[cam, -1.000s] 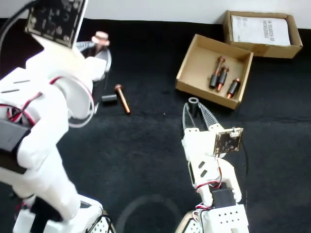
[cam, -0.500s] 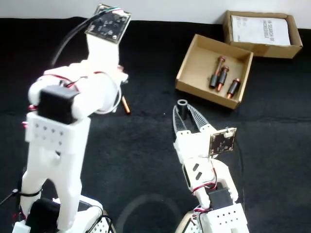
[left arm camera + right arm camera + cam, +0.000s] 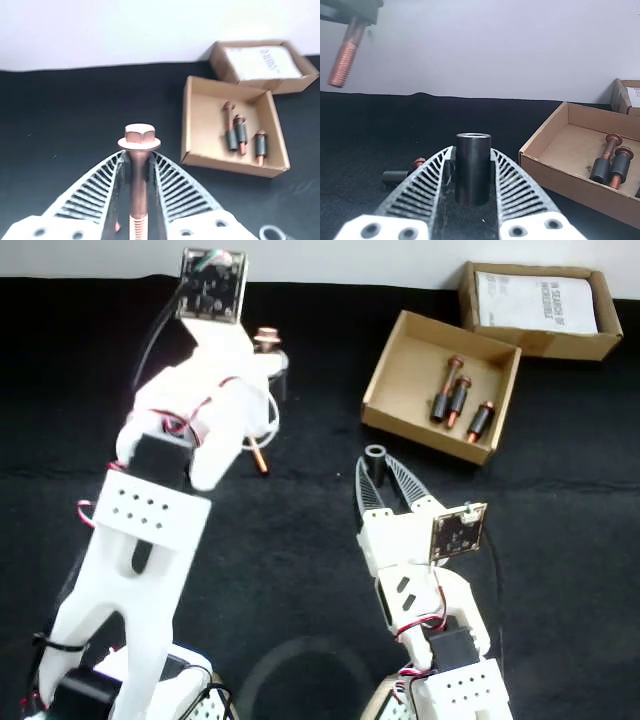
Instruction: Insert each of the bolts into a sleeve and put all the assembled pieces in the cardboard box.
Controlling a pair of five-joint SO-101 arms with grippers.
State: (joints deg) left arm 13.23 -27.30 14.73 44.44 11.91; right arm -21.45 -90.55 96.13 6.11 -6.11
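Three assembled pieces (image 3: 459, 398): bolts already sleeved, lying side by side on the floor of the cardboard box (image 3: 398, 358).

One bolt (image 3: 139, 144): copper-coloured, clamped by the shank between the jaws of the left gripper (image 3: 138, 160). Hex head standing clear above the grip, threaded end hanging down at a slight tilt. Held well above the table (image 3: 300, 570), well apart from the sleeve.

One sleeve (image 3: 473, 167): black, upright, bore facing up. Pinched at mid-height by the right gripper (image 3: 472, 152), held clear above the table, near the box's front wall.

One spare bolt (image 3: 260, 458) and one spare sleeve (image 3: 395, 176): loose on the table, near each other, not yet paired.

Step in hand, as judged: mating the held bolt to the held sleeve.

Recommended handling:
- Keep the sleeve still and vertical.
- Bring the threaded tip directly over the bore.
- Square up the tilt before descending, to avoid catching the rim.
- Lower straight along the bore.
- Ease the left grip only after sinking the shank well inside, letting the head down onto the rim.
- Hold the right grip firm throughout: a smooth cylinder, probably apt to twist under any side push.
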